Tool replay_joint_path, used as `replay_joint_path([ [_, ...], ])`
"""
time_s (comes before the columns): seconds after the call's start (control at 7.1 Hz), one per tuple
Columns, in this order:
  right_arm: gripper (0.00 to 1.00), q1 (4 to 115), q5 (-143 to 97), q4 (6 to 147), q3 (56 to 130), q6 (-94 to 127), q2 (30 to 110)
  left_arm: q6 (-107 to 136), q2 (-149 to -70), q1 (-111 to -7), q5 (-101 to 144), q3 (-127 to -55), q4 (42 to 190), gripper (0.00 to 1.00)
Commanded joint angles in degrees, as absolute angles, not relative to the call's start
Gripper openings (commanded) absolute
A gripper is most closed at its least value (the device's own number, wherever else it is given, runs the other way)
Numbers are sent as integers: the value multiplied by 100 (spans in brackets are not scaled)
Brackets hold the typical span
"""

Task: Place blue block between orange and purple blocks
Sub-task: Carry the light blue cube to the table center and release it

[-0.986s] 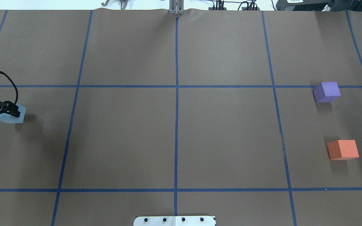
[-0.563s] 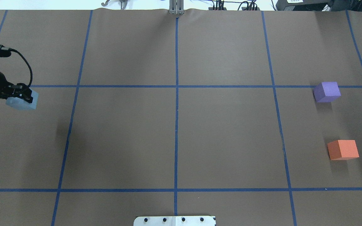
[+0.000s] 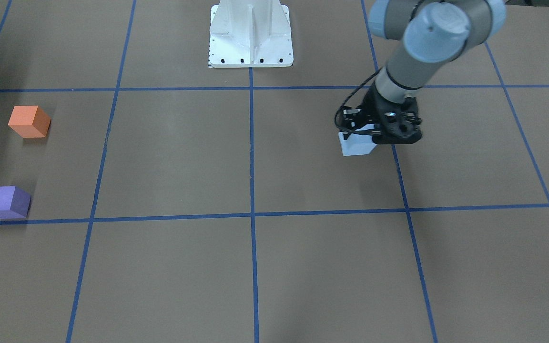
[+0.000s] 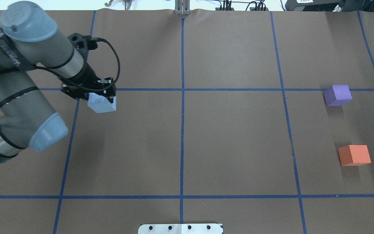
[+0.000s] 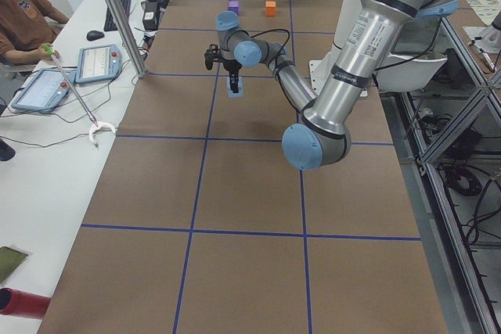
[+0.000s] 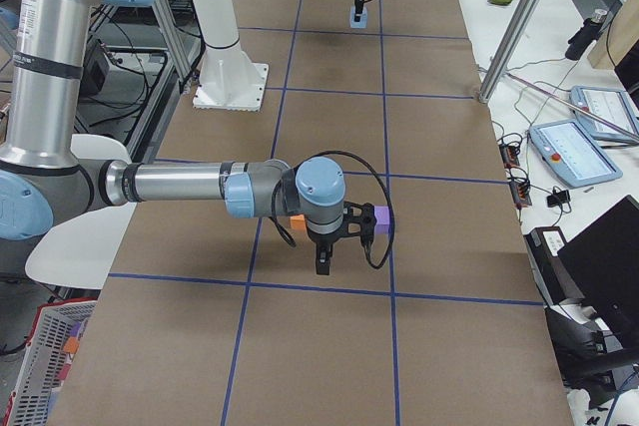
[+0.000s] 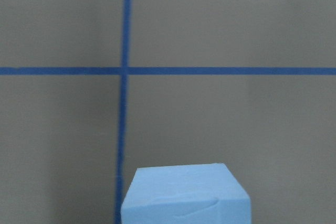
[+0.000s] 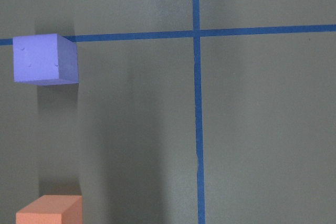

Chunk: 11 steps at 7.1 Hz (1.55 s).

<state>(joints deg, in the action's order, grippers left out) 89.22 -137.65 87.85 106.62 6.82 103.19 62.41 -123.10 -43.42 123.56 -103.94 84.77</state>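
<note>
My left gripper (image 4: 102, 98) is shut on the light blue block (image 4: 102, 104) and holds it above the table, left of centre, near a crossing of blue tape lines. The block also shows in the front-facing view (image 3: 356, 145) and at the bottom of the left wrist view (image 7: 186, 195). The purple block (image 4: 337, 95) and the orange block (image 4: 354, 155) sit far right, with a gap of bare table between them. My right gripper (image 6: 321, 264) shows only in the exterior right view, near those two blocks; I cannot tell whether it is open or shut.
The table is covered in brown paper (image 4: 232, 136) with a grid of blue tape lines. The white robot base plate (image 3: 250, 38) stands at the near middle edge. Operators' desks with tablets (image 5: 98, 60) run along the far side.
My left arm has swung in from the table's left edge toward the right and a little farther from me, carrying the blue block. The purple and orange blocks have not moved.
</note>
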Motion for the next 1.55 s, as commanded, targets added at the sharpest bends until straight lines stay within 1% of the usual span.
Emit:
replay_joint_path([
  [0.0, 100, 8912, -13589, 8789, 10661, 677, 10336, 6951, -13539, -3719, 11884, -9505, 8473, 0],
  [0.28, 100, 8912, -13762, 8780, 10731, 685, 10205, 6943, -14314, -3412, 11586, -8478, 8586, 0],
  [0.56, 100, 8912, -13869, 8728, 10618, 686, 10248, 6943, -14414, -3183, 11339, -7904, 9329, 0],
  [0.85, 100, 8903, -13860, 8710, 10679, 694, 10213, 6908, -14528, -3094, 11154, -7481, 9475, 14],
  [0.99, 100, 8912, -13904, 8719, 10696, 703, 10195, 6891, -14537, -2989, 10927, -7384, 9475, 15],
  [1.13, 100, 8912, -14122, 8710, 10705, 694, 10187, 6856, -14537, -2927, 10777, -7339, 9475, 25],
  [1.27, 100, 8912, -14202, 8710, 10722, 694, 10178, 6847, -14528, -2927, 10767, -7313, 9466, 68],
  [1.41, 100, 8903, -14194, 8719, 10810, 694, 10169, 6847, -14528, -2935, 10758, -7313, 9466, 100],
])
